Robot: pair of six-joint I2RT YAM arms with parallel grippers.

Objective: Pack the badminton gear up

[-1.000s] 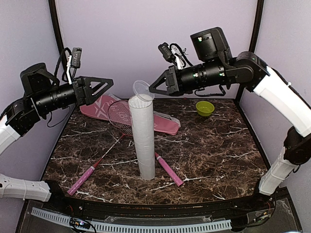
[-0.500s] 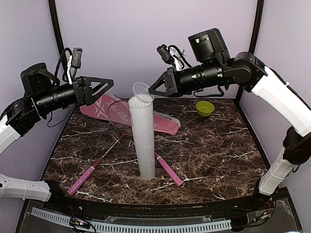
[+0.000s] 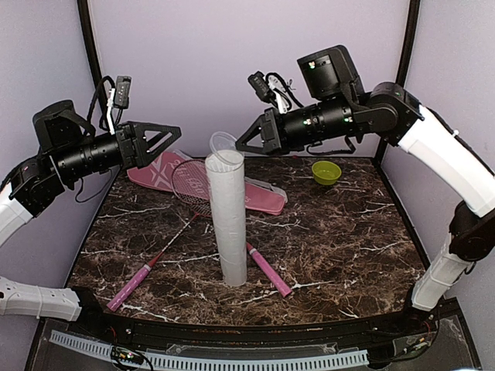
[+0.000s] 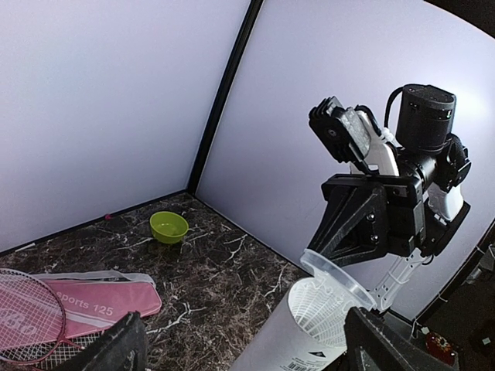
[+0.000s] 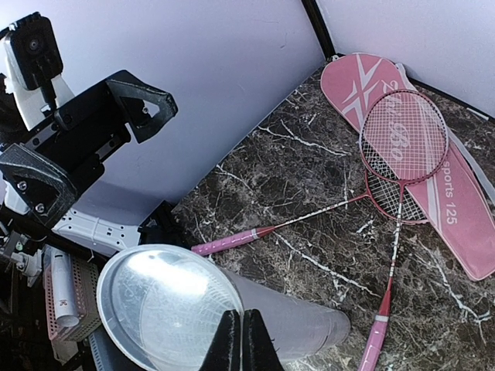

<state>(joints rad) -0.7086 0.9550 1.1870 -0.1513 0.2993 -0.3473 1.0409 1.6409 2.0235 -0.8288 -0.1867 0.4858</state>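
The tall white tube (image 3: 230,224) stands upright mid-table, its top open with white shuttlecock feathers (image 4: 321,309) showing inside. My right gripper (image 3: 238,145) is shut on the rim of the tube's clear lid (image 3: 223,144), which hangs tilted just above the tube's mouth. From the right wrist, the lid (image 5: 166,305) fills the lower left beside the gripper (image 5: 240,340). My left gripper (image 3: 172,139) hovers open and empty to the tube's left. Two rackets with pink handles (image 3: 133,284) (image 3: 269,270) lie crossed, their heads (image 3: 189,185) on the pink cover (image 3: 259,197).
A small lime-green bowl (image 3: 326,171) sits at the back right of the dark marble table (image 3: 340,239). Purple walls close in the back and sides. The racket handles stretch toward the front on either side of the tube's base.
My right gripper has barely moved with the lid in it. The left arm, tube and rackets have not moved.
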